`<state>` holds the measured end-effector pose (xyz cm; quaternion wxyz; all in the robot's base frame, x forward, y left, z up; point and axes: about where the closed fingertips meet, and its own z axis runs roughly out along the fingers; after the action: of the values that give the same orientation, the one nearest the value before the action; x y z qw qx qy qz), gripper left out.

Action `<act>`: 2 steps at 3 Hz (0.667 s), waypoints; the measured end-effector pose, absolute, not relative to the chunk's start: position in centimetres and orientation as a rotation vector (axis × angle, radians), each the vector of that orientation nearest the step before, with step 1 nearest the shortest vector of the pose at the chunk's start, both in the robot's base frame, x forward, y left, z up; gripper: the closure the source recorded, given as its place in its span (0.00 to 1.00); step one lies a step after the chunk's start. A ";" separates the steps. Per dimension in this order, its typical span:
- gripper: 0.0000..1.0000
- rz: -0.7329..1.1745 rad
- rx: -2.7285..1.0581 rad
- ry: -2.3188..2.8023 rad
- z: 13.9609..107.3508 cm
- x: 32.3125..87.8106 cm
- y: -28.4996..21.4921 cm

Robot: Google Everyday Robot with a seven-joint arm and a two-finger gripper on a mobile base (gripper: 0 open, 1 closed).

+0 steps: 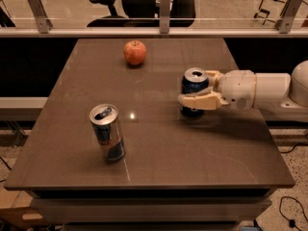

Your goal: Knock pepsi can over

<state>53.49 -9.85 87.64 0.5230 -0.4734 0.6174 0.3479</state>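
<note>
The pepsi can [194,79], dark blue with a silver top, stands upright right of the table's middle. My gripper [195,87] reaches in from the right and has the can between its cream fingers. The near finger [198,100] lies across the can's front. The far finger [213,74] shows just behind the can's top. The gripper looks shut on the can.
A taller, slim silver-and-blue energy drink can [108,133] stands upright at the front left. A red apple [134,52] lies at the back. The brown table [159,162] has its right edge under my arm. A railing and chairs are behind.
</note>
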 end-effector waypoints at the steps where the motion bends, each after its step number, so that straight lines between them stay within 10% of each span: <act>1: 1.00 0.836 -1.137 1.476 87.7 53.5 -9.6; 2: 1.00 0.836 -1.137 1.476 87.7 53.5 -9.6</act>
<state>53.47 -9.60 87.68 0.5224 -0.4749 0.6162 0.3491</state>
